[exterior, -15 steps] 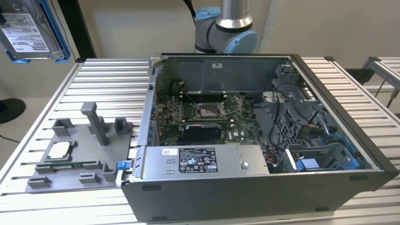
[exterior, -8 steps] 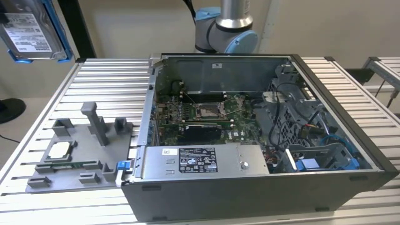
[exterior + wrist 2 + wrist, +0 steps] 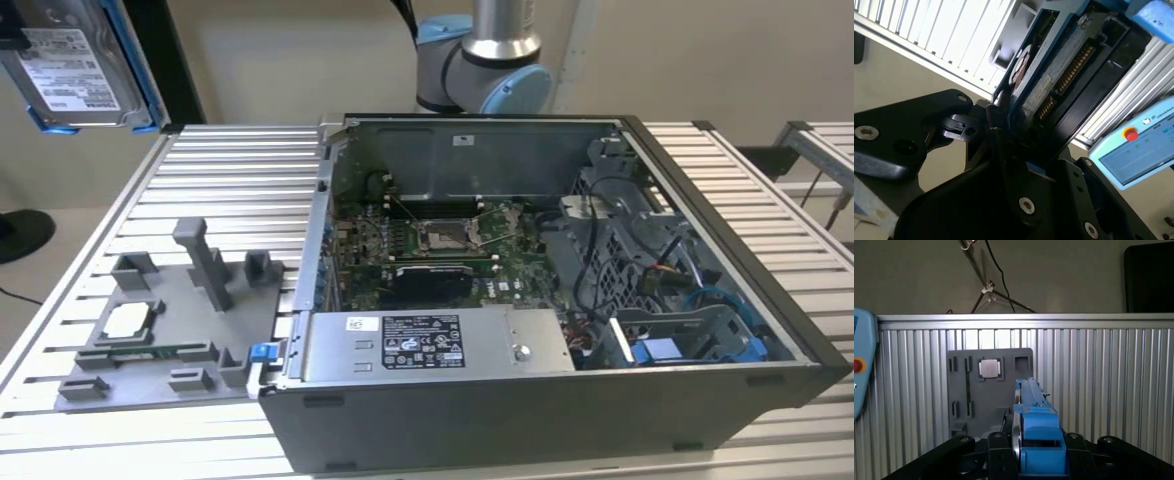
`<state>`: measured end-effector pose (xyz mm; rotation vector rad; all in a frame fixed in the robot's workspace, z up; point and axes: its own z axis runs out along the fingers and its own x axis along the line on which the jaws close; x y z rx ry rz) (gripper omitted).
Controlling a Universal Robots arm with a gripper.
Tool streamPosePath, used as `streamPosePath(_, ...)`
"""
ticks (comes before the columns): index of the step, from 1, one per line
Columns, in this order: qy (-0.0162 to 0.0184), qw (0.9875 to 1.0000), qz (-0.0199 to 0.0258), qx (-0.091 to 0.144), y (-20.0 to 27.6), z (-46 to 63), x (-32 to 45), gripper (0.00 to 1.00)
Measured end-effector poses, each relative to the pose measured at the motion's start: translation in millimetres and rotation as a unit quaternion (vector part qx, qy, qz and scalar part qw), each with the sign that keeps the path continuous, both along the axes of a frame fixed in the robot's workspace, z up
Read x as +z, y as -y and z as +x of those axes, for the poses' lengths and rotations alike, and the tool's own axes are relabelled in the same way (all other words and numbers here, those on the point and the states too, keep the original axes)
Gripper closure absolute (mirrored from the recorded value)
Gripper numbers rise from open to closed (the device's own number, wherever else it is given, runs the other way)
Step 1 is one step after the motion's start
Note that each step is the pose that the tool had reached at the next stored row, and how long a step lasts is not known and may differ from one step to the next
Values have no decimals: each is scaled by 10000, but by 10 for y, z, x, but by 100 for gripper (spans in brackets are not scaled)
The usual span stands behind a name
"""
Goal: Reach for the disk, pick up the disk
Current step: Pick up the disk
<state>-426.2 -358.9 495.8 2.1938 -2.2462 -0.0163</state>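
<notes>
Nearest the wrist, the black two-fingered gripper (image 3: 1035,439) pinches one short end of the flat silver-grey metal hard disk (image 3: 1029,397) by its blue plastic bracket. I judge that so short a hold on smooth plastic could let it pivot or slip under a jolt and fall onto the grey moulded fixture plate (image 3: 989,407) and ribbed aluminium table (image 3: 1104,380) beyond. The disk hangs in the air well above the table, its long axis running from the jaws toward the plate and its labelled face turned sideways.

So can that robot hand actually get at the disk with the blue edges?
Yes, it seems so: the hand looks shut on the disk, holding it up in the air, with nothing between them.
</notes>
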Motion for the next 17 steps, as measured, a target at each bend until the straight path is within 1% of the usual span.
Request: streamPosePath(17,0,10000,0,0,0,214,0,100)
